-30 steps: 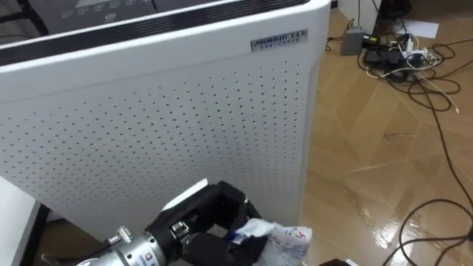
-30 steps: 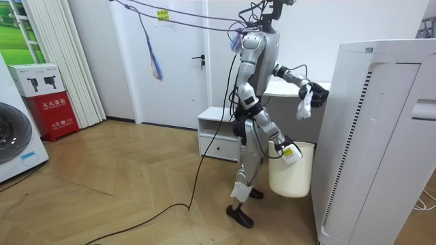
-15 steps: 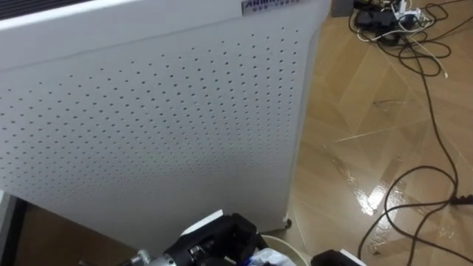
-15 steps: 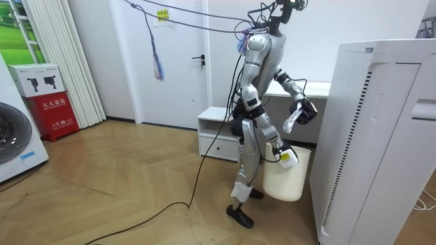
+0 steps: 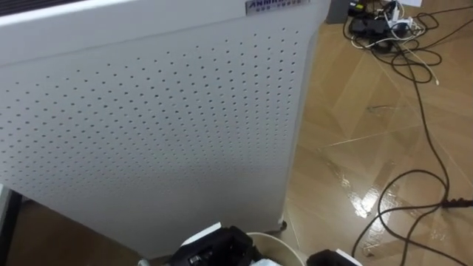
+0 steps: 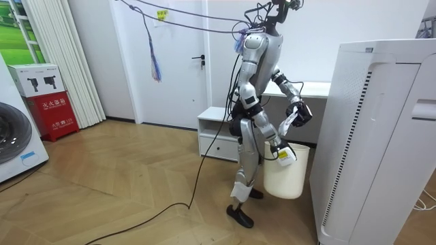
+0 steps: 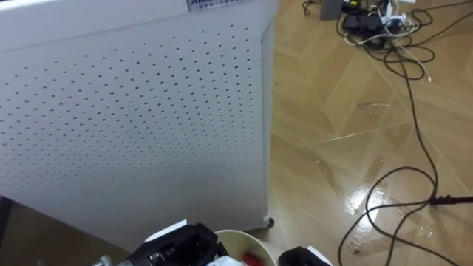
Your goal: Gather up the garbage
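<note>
My left hand (image 5: 214, 250) comes in at the bottom edge, curled round a crumpled white piece of garbage (image 7: 219, 260) just over the rim of a white bin (image 5: 277, 242). In the room view that hand (image 6: 302, 112) is held out in front of my chest with the garbage (image 6: 290, 122) hanging from it above the bin (image 6: 286, 178). My right hand (image 6: 283, 153) is low at the bin's near rim and holds it; its back shows at the bottom edge (image 5: 329, 258). Something red lies inside the bin (image 7: 251, 260).
A tall white perforated appliance (image 5: 148, 111) stands right in front of me, close to the bin. Cables and a power strip (image 5: 384, 22) lie on the wood floor to the right. Behind me are a low white cabinet (image 6: 218, 133) and a desk.
My left hand has come down with the garbage from chest height towards the bin's mouth. The eye view has tipped downward, so the appliance's top has left the picture.
</note>
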